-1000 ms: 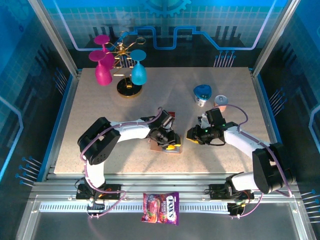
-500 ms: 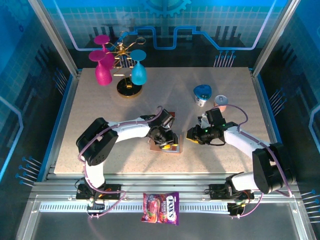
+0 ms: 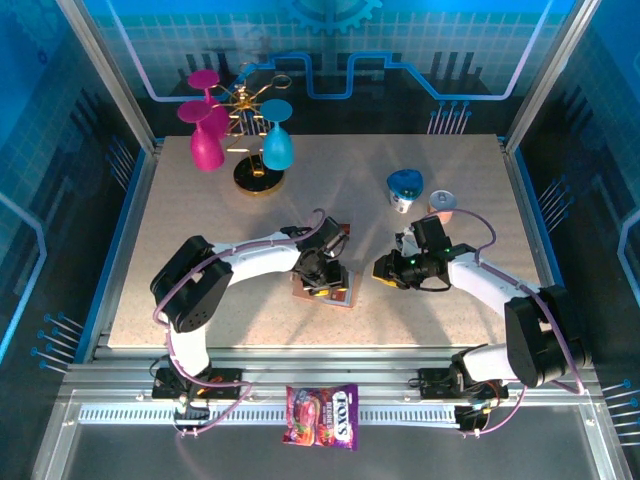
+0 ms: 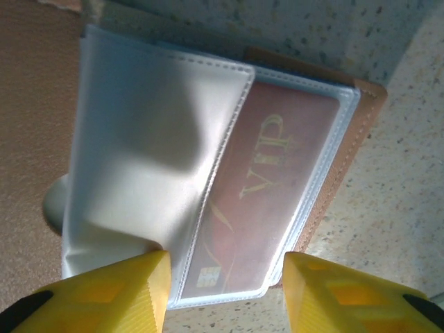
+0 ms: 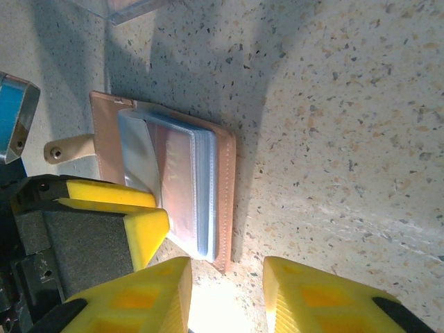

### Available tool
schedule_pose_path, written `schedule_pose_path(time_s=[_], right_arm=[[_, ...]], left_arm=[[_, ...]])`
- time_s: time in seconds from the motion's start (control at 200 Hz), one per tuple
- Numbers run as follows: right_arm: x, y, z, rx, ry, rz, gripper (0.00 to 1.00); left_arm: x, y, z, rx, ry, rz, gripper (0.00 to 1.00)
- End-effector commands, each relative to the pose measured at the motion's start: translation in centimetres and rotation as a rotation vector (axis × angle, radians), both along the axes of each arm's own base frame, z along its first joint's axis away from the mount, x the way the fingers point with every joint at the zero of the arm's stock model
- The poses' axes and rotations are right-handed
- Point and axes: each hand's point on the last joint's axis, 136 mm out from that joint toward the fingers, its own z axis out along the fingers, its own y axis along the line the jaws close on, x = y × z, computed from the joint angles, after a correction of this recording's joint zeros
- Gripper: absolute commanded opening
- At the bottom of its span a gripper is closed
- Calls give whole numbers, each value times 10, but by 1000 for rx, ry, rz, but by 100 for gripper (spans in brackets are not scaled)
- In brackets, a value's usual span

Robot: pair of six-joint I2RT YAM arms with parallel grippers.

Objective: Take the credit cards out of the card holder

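The card holder (image 3: 328,293) lies open on the table, its brown edge (image 4: 347,159) framing clear plastic sleeves. A red credit card (image 4: 274,184) with gold "VIP" lettering sits inside the top sleeve. My left gripper (image 4: 225,295) is open, and its yellow fingers straddle the sleeve's near edge, one finger (image 4: 114,291) against the loose sleeve flap. From above, the left gripper (image 3: 322,274) hovers over the holder. My right gripper (image 5: 225,298) is open over bare table just beside the holder (image 5: 208,187), with nothing between its fingers. Another dark red card (image 3: 339,232) lies on the table beyond the left wrist.
A gold rack (image 3: 258,175) with two pink goblets (image 3: 206,135) and a blue goblet (image 3: 277,145) stands at the back left. Two small pots (image 3: 404,188) stand at the back right. A purple-red candy packet (image 3: 322,414) lies on the front rail.
My left gripper has shifted slightly left over the card holder, and the holder has slid a little left with it. The right arm has stayed put.
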Motion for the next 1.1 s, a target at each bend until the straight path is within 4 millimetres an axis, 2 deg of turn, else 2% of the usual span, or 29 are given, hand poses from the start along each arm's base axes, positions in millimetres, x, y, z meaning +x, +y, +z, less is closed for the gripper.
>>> schedule_pose_path(time_s=[0.0, 0.2, 0.285, 0.505, 0.83, 1.096], right_arm=[[-5, 4, 1, 14, 5, 15, 34], [-4, 8, 3, 31, 0, 25, 34], [-5, 18, 5, 66, -4, 42, 32], [-6, 47, -7, 131, 30, 61, 18], [0, 85, -26, 222, 66, 61, 10], [14, 101, -31, 291, 76, 26, 7]], left_arm=[[-1, 15, 10, 89, -28, -22, 48], [2, 22, 11, 151, -41, -40, 49], [2, 22, 10, 154, -43, -40, 49], [2, 24, 6, 164, -40, -41, 48], [4, 23, 6, 157, -56, -38, 46], [5, 22, 5, 153, -59, -39, 46]])
